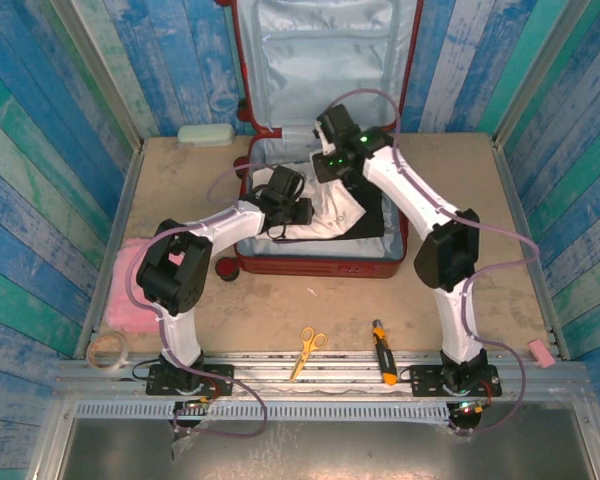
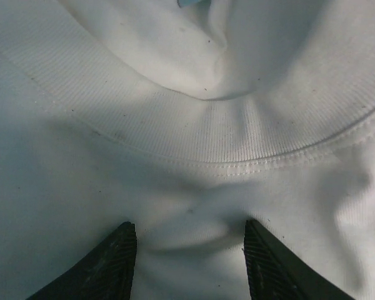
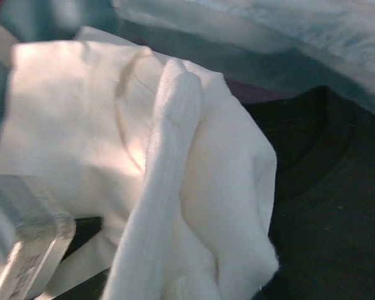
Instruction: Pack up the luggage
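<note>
Tan table point(image 1: 460, 300) | luggage point(image 1: 320, 268) open | left fingers point(image 2: 106, 269) inside, spread on white shirt point(image 2: 187, 125)

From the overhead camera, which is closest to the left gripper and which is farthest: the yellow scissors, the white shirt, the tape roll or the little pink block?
1. white shirt: right at the left gripper, inside the luggage.
2. yellow scissors: near edge, centre.
3. tape roll: near left corner.
4. pink block: far right side.

A white shirt point(image 1: 325, 222) and black shirt point(image 1: 378, 218) crowd the open luggage point(image 1: 320, 267).
</note>
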`<action>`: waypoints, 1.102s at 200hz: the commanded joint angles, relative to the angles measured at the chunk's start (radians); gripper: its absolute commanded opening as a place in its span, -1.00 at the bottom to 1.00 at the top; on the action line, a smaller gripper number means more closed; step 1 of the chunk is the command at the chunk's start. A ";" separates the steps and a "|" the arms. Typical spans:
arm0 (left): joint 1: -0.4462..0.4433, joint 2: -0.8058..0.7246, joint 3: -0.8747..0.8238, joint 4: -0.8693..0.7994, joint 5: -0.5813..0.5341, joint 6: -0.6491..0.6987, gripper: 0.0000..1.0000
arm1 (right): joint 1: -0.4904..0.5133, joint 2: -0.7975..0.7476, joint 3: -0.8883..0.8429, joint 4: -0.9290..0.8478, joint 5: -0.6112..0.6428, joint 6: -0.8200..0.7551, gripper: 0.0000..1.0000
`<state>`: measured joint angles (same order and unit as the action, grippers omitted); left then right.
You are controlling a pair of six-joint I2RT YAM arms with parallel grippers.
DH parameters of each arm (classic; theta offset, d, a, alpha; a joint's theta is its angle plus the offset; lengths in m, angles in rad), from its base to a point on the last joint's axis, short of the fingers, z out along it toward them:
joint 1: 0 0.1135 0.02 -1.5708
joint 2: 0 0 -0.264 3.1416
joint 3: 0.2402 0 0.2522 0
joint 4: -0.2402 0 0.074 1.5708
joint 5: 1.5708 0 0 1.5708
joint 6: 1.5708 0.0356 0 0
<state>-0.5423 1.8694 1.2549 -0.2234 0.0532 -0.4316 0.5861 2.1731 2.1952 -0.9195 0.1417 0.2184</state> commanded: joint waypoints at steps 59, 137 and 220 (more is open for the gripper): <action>0.004 0.031 -0.029 0.041 -0.021 0.002 0.00 | -0.172 0.156 0.073 -0.145 0.377 -0.087 0.64; 0.004 -0.017 0.052 -0.058 -0.150 0.056 0.04 | -0.316 -0.270 -0.398 0.196 -0.049 -0.220 0.69; 0.004 -0.105 0.048 -0.032 -0.218 -0.008 0.12 | -0.270 -0.297 -0.676 0.385 -0.510 -0.101 -0.56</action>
<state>-0.5430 1.8668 1.3136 -0.2630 -0.1226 -0.3981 0.2897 1.7805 1.5322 -0.5655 -0.2638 0.0788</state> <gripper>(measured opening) 0.547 0.249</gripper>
